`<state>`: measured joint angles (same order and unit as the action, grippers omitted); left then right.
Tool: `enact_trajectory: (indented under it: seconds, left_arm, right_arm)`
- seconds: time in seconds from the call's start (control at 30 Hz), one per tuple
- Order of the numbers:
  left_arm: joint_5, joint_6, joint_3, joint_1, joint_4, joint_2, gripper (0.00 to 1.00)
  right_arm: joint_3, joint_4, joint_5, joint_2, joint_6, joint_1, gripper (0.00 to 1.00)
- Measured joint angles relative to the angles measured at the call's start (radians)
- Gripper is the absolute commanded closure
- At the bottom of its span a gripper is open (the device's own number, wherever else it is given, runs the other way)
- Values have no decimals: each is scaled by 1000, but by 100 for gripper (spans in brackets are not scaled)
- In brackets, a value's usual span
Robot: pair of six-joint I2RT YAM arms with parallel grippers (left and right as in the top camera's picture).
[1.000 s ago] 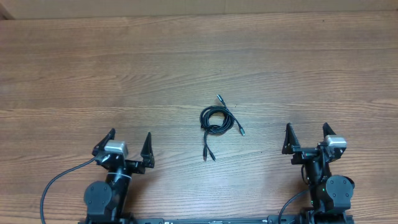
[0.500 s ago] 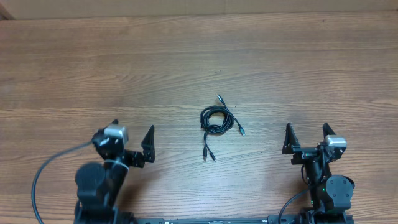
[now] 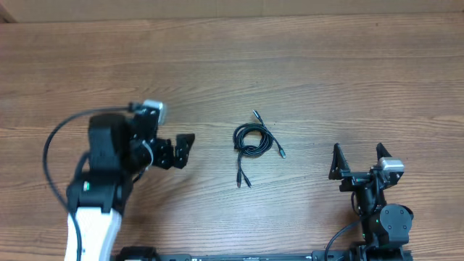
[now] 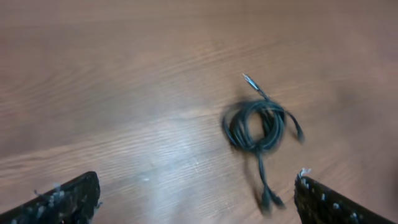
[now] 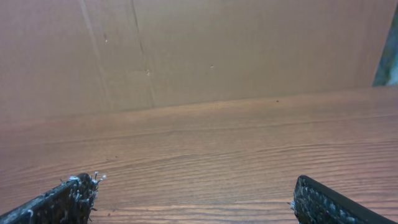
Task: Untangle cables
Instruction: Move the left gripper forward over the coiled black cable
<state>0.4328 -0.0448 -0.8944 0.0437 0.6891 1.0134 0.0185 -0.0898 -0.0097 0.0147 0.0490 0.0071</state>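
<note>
**Overhead:** The cables (image 3: pixel 254 141) are lying in a small tangled coil near the middle of the wooden table (image 3: pixel 304 65). One plug end (image 3: pixel 254 114) is pointing toward the far edge, and another is trailing off to the right. Two tails are running side by side toward the near edge. The left gripper (image 3: pixel 163 130) is reaching in over the wood on the left side of the coil, near it but not touching, with its jaws standing wide apart and gripping nothing. The right gripper (image 3: pixel 358 158) is sitting near the front right of the table, well apart from the coil. Its two fingers are pointing toward the far edge, spread wide and empty.

**Left wrist:** The cables (image 4: pixel 258 124) are showing slightly blurred, right of centre, ahead of the left gripper (image 4: pixel 197 186). Its two dark fingertips are framing the bottom corners of the view, far apart. The coil is resting on bare wood, touching neither fingertip, while its two tails are reaching down close to the right-hand fingertip (image 4: pixel 323 202).

**Right wrist:** The right gripper (image 5: pixel 196 183) is facing across the table (image 5: pixel 217 137) toward a plain brown wall (image 5: pixel 249 43). Its fingertips are sitting in the bottom corners of the view, spread wide, with only wood grain showing between them.
</note>
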Motion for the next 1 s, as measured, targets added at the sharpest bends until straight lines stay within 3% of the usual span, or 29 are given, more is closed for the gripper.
enact_trajectory:
  seconds: [0.23, 0.53, 0.8, 1.0]
  left_arm:
    - [95, -64, -90, 132, -3, 250, 0]
    - [163, -44, -90, 161, -122, 469, 0]
    - [165, -89, -90, 183, -210, 601, 25]
    - [61, -126, -91, 299, -339, 669, 38]
  right_arm:
    - [0, -1, 0, 0, 0, 0, 0]
    - [0, 0, 0, 0, 0, 0, 0]
    - [0, 0, 0, 0, 0, 0, 0]
    - [0, 0, 0, 0, 0, 0, 0]
